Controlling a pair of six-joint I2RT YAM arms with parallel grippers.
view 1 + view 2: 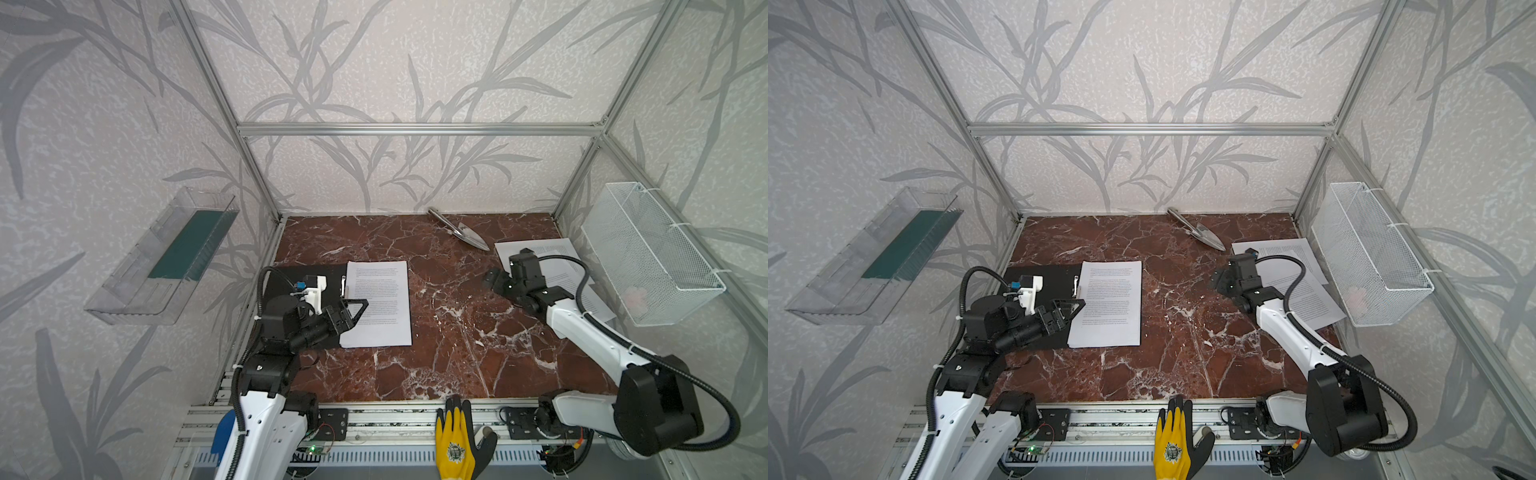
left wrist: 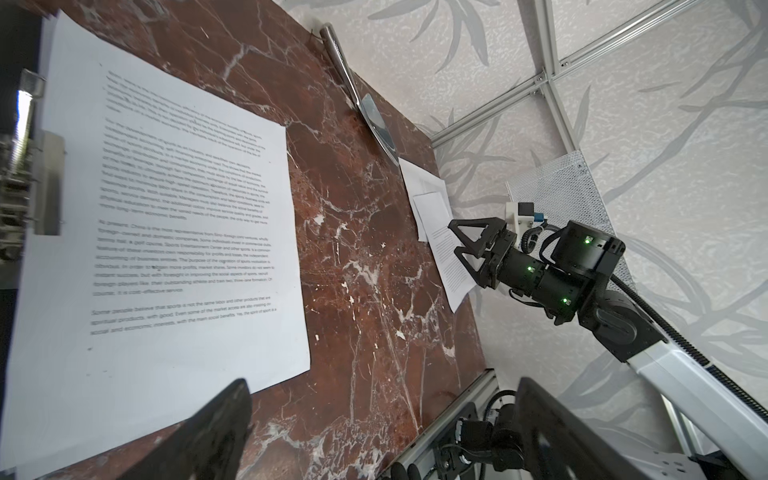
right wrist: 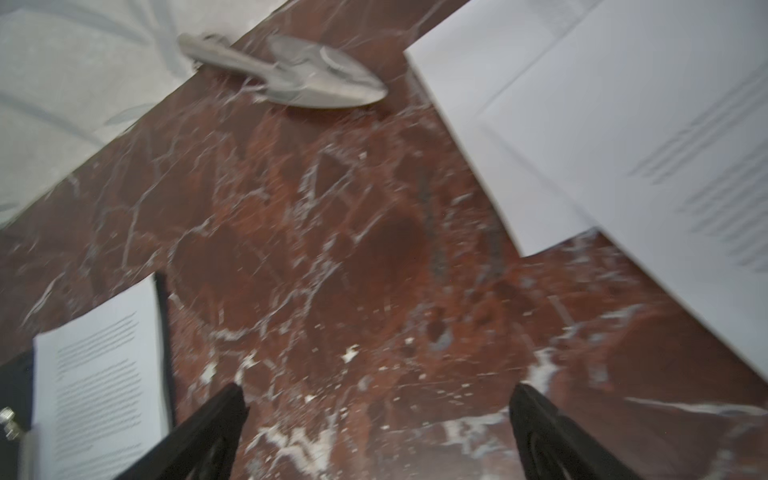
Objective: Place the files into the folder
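We see the right claw (image 2: 454,239), jaws wide and empty, just beside the loose files (image 1: 557,253) at its 3 o'clock, their long axis running 11 to 5, while the open left claw (image 1: 353,309) hangs over the folder (image 1: 332,274) at the table's (image 1: 436,353) 9 o'clock.

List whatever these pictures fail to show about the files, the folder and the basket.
- Folder: in both top views, the left arm covers part of it; no logo visible.
- Right-hand files: in the top views, the right arm overlaps them; sheet count unclear.
- Right wrist view: blur makes their print unreadable.
- Wire basket: a pale pinkish thing inside, too small behind mesh to identify.
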